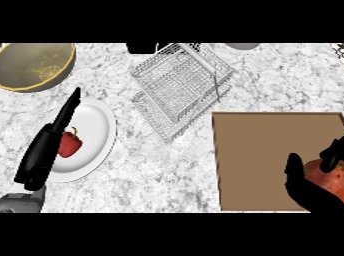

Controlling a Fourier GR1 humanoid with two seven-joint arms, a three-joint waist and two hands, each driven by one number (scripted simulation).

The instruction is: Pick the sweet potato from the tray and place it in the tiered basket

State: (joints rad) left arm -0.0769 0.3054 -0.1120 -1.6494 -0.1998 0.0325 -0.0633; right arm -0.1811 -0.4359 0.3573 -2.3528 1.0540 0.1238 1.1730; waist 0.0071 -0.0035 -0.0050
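Note:
The sweet potato (336,181), orange-brown, lies on the brown tray (271,160) near its lower right corner. My right hand (308,192) is curled round it, thumb on its left side and fingers over its top. The tiered basket (181,85), made of white wire, stands at the upper middle of the counter, left of and above the tray. My left hand (46,145) rests open at the left with fingers straight and pointing up, over the white plate (97,135).
A red pepper (71,144) lies on the white plate, partly behind my left hand. A yellow bowl (32,65) stands at the upper left. Dark objects show along the top edge behind the basket.

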